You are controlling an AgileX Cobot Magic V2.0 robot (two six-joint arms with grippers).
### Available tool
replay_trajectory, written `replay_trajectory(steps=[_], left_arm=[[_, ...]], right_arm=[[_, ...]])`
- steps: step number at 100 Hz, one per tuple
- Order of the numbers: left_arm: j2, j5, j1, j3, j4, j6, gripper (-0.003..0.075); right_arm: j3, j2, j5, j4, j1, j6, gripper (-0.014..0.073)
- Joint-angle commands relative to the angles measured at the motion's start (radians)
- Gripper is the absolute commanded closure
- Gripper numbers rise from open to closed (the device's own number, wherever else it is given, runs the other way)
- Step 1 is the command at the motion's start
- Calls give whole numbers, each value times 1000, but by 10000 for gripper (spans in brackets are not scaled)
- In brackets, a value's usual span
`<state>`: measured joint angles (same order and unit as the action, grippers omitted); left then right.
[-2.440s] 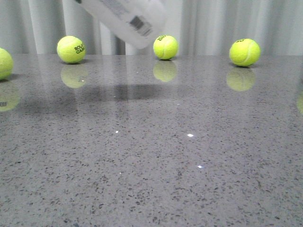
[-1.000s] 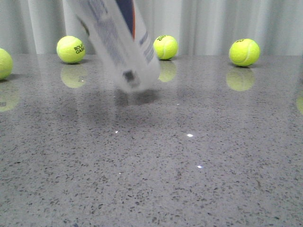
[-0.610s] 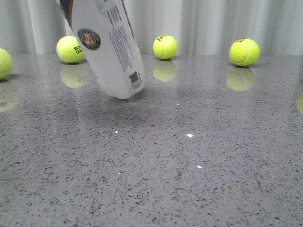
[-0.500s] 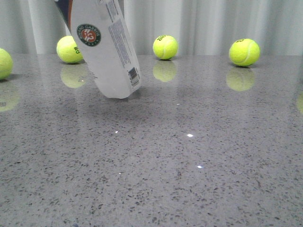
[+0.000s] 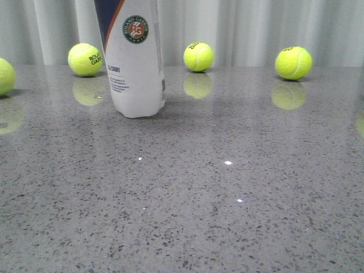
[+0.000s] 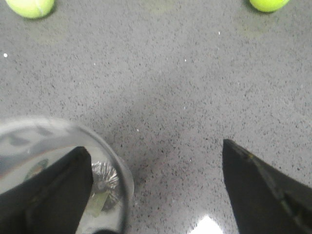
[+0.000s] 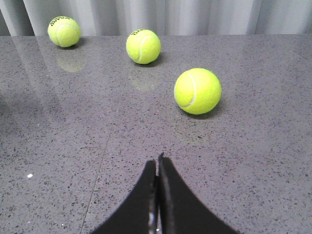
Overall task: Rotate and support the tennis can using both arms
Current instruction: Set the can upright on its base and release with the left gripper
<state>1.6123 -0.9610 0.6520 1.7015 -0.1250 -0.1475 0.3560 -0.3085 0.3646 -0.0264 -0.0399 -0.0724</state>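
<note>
The tennis can (image 5: 135, 62) stands upright on the grey table, left of centre toward the back, its navy panel, orange stripe and round emblem facing me. Its top runs out of the front view. In the left wrist view I look down into the can's open mouth (image 6: 53, 134), with a silvery bottom inside. My left gripper (image 6: 156, 190) is open wide; one black finger (image 6: 46, 190) lies over the can's mouth, the other finger (image 6: 263, 190) is far off over bare table. My right gripper (image 7: 157, 163) is shut and empty, away from the can.
Tennis balls lie along the back of the table (image 5: 227, 187): one (image 5: 85, 59) behind the can, others (image 5: 199, 57) (image 5: 293, 62) to the right, one (image 5: 4, 77) at the left edge. Curtains hang behind. Three balls (image 7: 197, 91) (image 7: 143, 46) (image 7: 64, 31) lie ahead of my right gripper.
The can came down from a tilted, lifted pose, swung upright and now stands on the table with the emblem facing me.
</note>
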Motion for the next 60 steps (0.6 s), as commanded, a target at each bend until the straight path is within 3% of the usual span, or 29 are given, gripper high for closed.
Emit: replay_trajectory(steps=[1, 43, 60], left_arm=[[-38, 79, -1, 32, -22, -3, 189], [-45, 142, -1, 32, -22, -3, 195], [-86, 244, 7, 32, 18, -3, 316]], right_arm=[[25, -3, -72, -4, 6, 8, 652], [25, -3, -72, -4, 6, 8, 652], [25, -3, -72, -4, 6, 8, 652]])
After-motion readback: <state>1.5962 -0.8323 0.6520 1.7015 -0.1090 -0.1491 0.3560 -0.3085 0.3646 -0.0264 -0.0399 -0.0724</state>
